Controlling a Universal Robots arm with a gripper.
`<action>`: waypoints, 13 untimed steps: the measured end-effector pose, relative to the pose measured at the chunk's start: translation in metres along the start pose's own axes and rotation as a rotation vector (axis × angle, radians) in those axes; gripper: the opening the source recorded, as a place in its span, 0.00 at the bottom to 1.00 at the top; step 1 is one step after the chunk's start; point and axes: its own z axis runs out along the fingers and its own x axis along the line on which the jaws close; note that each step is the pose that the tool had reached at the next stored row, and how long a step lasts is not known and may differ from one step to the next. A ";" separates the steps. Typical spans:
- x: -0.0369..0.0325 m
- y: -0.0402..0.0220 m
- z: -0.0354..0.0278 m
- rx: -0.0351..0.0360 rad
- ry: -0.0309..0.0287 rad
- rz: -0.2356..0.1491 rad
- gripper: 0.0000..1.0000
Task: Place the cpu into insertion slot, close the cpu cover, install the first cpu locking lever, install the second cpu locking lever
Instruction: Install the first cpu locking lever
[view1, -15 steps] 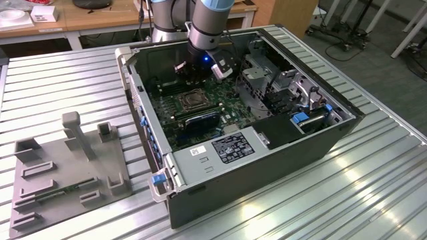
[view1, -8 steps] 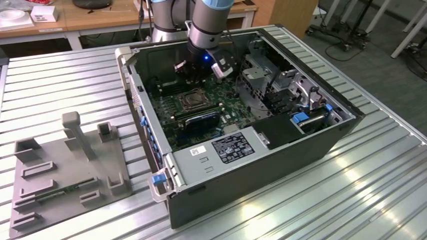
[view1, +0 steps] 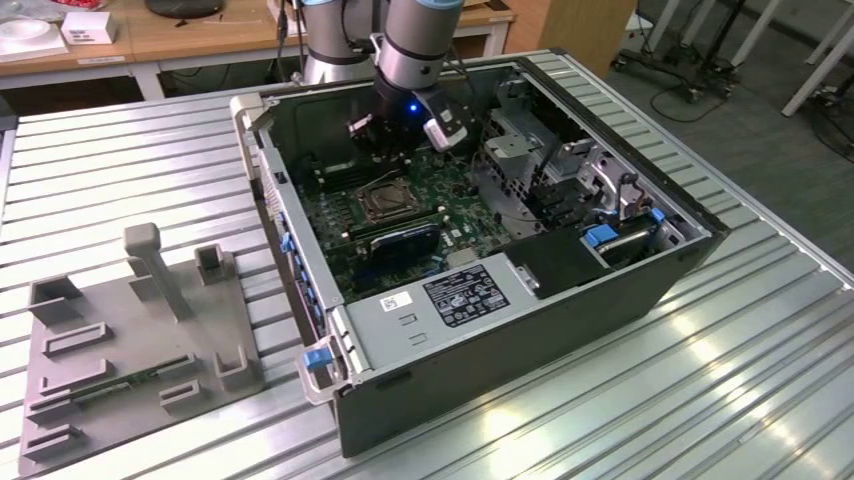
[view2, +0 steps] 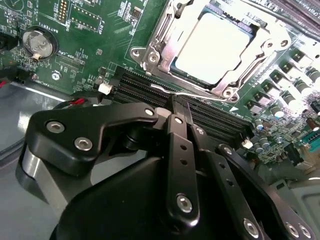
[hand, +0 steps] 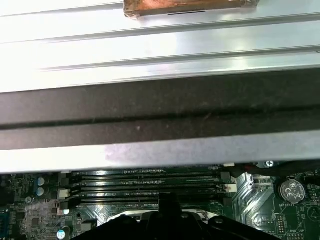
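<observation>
The cpu (view2: 215, 47), dull silver top up, sits flat in the insertion slot (view1: 383, 200) mid-motherboard (view2: 90, 45). The steel cpu cover (view2: 160, 40) lies down, framing its edges.

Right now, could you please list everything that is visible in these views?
table: one, silver, slatted, under everything
case: one, dark grey, open, on the table
fixture: one, grey, on the table at the exterior view's left
board: one, green, inside the case
cpu: one, silver-grey, on the board
cover: one, steel, down around the cpu
memory slots: four, black, beside the cpu
battery: one, silver, on the board
arm: one, grey, above the case
gripper: one, black, shut, over the memory slots
</observation>
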 end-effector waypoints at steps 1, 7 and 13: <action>0.0000 0.0000 0.0000 0.0000 0.0001 0.000 0.11; 0.0069 -0.0006 0.0003 0.0003 -0.0032 -0.001 0.11; 0.0094 -0.0006 0.0003 0.0000 -0.0044 -0.001 0.11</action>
